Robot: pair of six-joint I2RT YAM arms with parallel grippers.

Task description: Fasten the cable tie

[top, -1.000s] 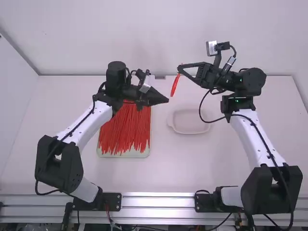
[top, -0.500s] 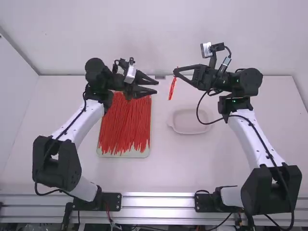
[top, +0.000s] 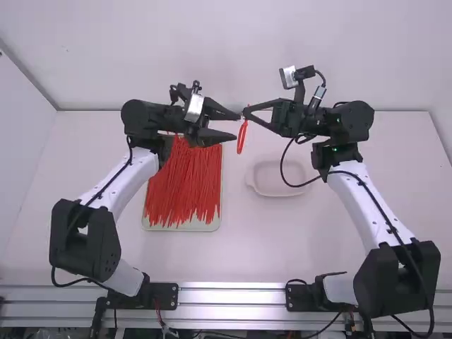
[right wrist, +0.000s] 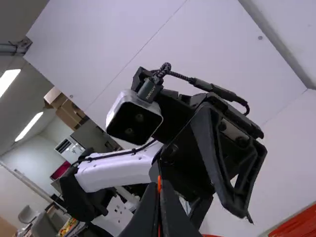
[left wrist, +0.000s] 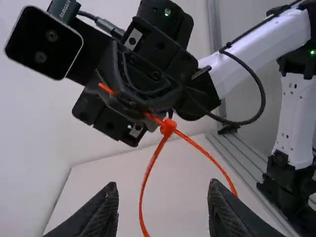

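The cable tie [top: 242, 135] hung in the air above the worktop [top: 311, 233], up and to the far left of the white dish [top: 277, 178] and well apart from it. It was a thin red strip, bent into a narrow loop that dangled below its small blocky head [left wrist: 168, 127], with a short length running on from the head into the right hand [top: 247, 113]. That hand's fingers were pressed together on the strip just beside the head. The left hand [top: 233, 127] was farther left of the dish, level with the tie and close to it, its fingers spread apart with nothing between them.

By its look the tie would weigh almost nothing and would spring back when bent. The strip was probably smooth enough to slide through a loose pinch. The head seemed the only stiff part, so it looked like the safest spot to brace against. The free end past the head would be the place to grip for pulling the loop tight. A flat, firm pinch across the strip's width would likely hold best. Whether the loop had locked at all could not be told.

Left of the dish lay a tray [top: 150, 224] of spare red ties [top: 185, 180].
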